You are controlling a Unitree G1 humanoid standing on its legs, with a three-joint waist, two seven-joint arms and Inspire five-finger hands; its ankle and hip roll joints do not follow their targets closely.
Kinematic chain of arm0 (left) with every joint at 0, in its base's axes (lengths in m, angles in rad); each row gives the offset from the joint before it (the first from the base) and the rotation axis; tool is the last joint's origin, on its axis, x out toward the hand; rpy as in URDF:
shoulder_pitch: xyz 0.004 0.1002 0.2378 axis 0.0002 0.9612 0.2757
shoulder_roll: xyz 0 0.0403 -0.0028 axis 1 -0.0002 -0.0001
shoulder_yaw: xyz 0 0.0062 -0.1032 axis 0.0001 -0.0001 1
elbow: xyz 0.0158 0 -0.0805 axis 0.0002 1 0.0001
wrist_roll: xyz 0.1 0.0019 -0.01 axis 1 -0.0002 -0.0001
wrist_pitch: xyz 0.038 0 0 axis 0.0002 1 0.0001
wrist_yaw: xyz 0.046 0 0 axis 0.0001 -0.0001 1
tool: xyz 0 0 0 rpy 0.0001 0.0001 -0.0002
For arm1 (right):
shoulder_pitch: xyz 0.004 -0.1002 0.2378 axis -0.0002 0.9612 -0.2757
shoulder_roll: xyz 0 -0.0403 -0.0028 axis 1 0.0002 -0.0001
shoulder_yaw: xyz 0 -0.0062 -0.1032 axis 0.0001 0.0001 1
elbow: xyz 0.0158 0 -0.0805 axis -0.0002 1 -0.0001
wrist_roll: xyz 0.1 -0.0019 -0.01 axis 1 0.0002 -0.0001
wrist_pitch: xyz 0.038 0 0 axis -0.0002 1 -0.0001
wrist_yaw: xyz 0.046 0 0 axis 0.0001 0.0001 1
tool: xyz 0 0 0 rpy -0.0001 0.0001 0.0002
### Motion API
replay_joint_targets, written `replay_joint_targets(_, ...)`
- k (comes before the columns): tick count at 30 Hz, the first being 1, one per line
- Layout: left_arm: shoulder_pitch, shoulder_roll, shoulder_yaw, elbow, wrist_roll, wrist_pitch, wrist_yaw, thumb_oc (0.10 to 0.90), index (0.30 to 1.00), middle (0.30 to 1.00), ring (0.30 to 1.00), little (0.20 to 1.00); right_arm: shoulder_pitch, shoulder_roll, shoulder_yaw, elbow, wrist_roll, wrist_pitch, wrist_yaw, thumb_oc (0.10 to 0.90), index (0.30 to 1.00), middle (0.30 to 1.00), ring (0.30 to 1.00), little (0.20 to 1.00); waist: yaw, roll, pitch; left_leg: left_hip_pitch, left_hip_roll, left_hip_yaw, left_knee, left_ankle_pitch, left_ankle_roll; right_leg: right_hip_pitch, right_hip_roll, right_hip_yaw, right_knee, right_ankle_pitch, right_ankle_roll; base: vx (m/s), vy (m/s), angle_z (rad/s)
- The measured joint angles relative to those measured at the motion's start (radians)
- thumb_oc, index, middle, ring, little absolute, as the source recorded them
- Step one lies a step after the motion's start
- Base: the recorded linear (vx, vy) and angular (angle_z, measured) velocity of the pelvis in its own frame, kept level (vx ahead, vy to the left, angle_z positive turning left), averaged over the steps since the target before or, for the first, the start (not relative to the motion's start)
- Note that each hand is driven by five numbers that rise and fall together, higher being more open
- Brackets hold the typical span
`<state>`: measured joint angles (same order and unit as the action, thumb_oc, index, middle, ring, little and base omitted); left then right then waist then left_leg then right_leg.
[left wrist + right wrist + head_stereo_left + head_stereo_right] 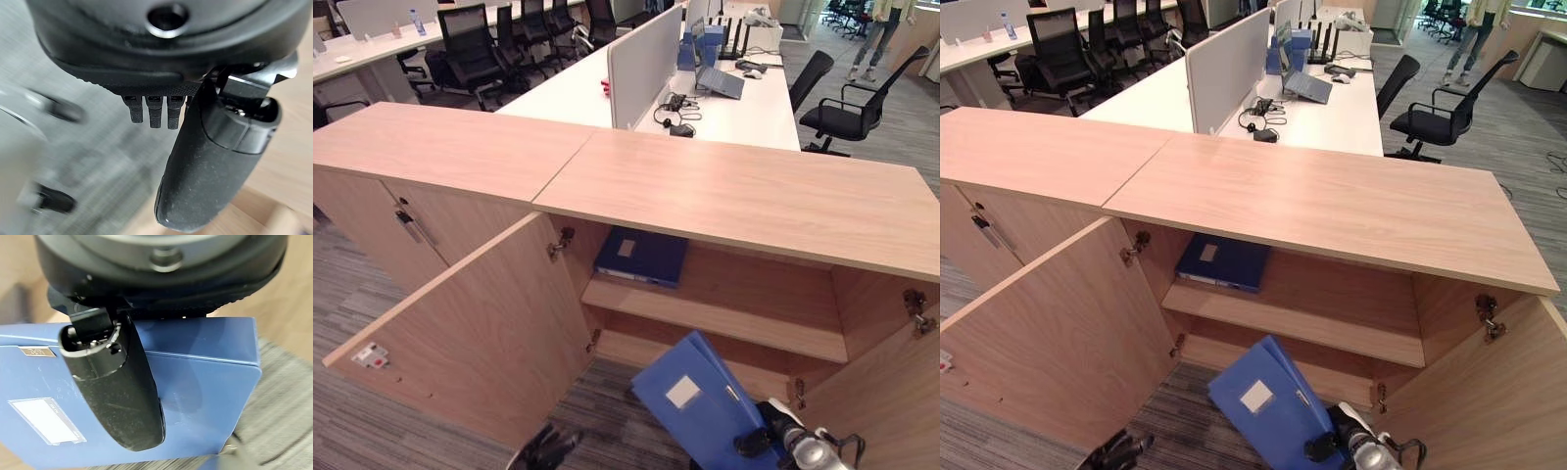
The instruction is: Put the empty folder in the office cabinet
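We log the blue folder [705, 403], clamped under the right robot hand [117, 382] thumb, tilted, long axis toward the open cabinet [724, 323] lower compartment. Both doors stand wide. Left robot hand [548, 447] hangs relaxed.

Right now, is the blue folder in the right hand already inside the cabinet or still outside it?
Outside. The blue folder hangs tilted before the open cabinet, pinched by the right hand, in front of the lower compartment.

I see both cabinet doors [480, 333] swung wide, leaving the cabinet [1332, 211] front open. At twelve o'clock a dark folder [641, 257] occupies the upper shelf's [724, 318] left end; its right side looks free. The lower compartment seems clear, though partly hidden.
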<state>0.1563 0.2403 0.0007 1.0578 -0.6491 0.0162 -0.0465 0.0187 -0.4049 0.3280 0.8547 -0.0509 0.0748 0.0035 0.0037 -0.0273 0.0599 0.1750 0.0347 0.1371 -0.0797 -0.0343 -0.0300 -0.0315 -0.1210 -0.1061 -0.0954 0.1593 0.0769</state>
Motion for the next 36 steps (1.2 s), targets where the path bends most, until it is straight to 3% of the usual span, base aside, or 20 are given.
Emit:
replay_joint_targets(1,-0.028,-0.002,0.017,0.111,0.016,-0.001,-0.003,0.8,0.9,0.9,0.9,0.9,-0.006,0.037,-0.055,0.049,0.071,-0.006,-0.025,0.4,0.3,0.3,0.3,0.3,0.001,0.001,-0.001,0.001,0.001,0.0,0.0,0.0,0.0,0.005,0.001,0.0,0.0,-0.001,-0.002,0.0,0.0,0.0)
replay_joint_targets(4,-0.052,-0.005,0.063,0.221,0.036,0.006,0.013,0.8,0.9,0.9,0.9,0.9,-0.025,0.105,-0.15,0.111,0.297,-0.006,-0.056,0.4,0.3,0.3,0.3,0.3,-0.002,0.004,-0.003,0.0,0.001,0.002,0.0,0.0,0.0,0.003,0.0,0.0,0.0,-0.003,-0.003,0.0,0.0,0.0)
replay_joint_targets(8,-0.045,-0.008,0.066,0.237,0.053,0.007,0.019,0.8,0.9,0.9,0.9,0.9,-0.029,0.144,-0.206,0.115,0.544,-0.022,-0.07,0.4,0.3,0.3,0.3,0.3,0.0,0.011,-0.007,0.0,-0.001,0.002,0.0,-0.001,0.0,-0.001,-0.003,0.0,0.0,-0.003,-0.003,0.01,-0.001,0.0)
replay_joint_targets(11,-0.032,-0.009,0.064,0.238,0.077,0.007,0.011,0.8,0.9,0.9,0.9,0.9,-0.056,0.191,-0.275,0.133,0.825,-0.04,-0.064,0.4,0.3,0.3,0.3,0.3,-0.002,0.013,-0.016,-0.001,-0.001,0.002,0.0,-0.001,0.0,-0.001,-0.002,0.0,0.0,-0.002,-0.003,0.01,-0.004,0.0)
replay_joint_targets(15,-0.028,-0.01,0.065,0.241,0.095,0.006,0.004,0.8,0.9,0.9,0.9,0.9,-0.099,0.209,-0.317,0.133,1.054,-0.071,-0.064,0.4,0.3,0.3,0.3,0.3,-0.002,0.015,-0.023,-0.001,-0.001,0.002,0.0,-0.002,0.0,0.002,-0.002,0.0,0.0,-0.001,-0.002,0.0,0.0,0.0)
replay_joint_targets(21,-0.016,-0.012,0.064,0.252,0.109,0.014,-0.008,0.8,0.9,0.9,0.9,0.9,-0.156,0.211,-0.383,0.133,1.258,-0.126,-0.058,0.4,0.3,0.3,0.3,0.3,0.002,0.02,-0.047,-0.019,-0.001,0.002,0.0,-0.001,0.0,-0.016,-0.002,0.0,0.0,-0.002,-0.003,0.0,0.0,0.0)
replay_joint_targets(26,-0.001,-0.016,0.064,0.258,0.108,0.027,-0.008,0.8,0.9,0.9,0.9,0.9,-0.196,0.203,-0.421,0.133,1.351,-0.15,-0.059,0.4,0.3,0.3,0.3,0.3,0.003,0.037,-0.052,-0.04,0.0,-0.005,0.0,0.001,-0.001,-0.032,-0.002,-0.006,0.0,0.007,-0.001,-0.01,-0.016,0.03)
replay_joint_targets(33,-0.001,-0.02,0.047,0.258,0.106,0.026,-0.008,0.8,0.9,0.9,0.9,0.9,-0.292,0.153,-0.424,0.177,1.396,-0.162,-0.071,0.4,0.3,0.3,0.3,0.3,0.008,0.072,-0.044,-0.104,-0.001,-0.02,0.011,0.005,-0.001,-0.081,-0.008,-0.02,0.0,0.01,0.002,-0.02,-0.039,0.07)
replay_joint_targets(36,-0.02,-0.022,0.02,0.248,0.106,0.02,-0.008,0.8,0.9,0.9,0.9,0.9,-0.41,0.068,-0.445,0.227,1.398,-0.163,-0.086,0.4,0.3,0.3,0.3,0.3,0.029,0.113,0.007,-0.152,-0.001,-0.036,0.029,0.011,-0.002,-0.113,-0.01,-0.029,0.0,0.029,-0.008,-0.06,-0.071,0.1)
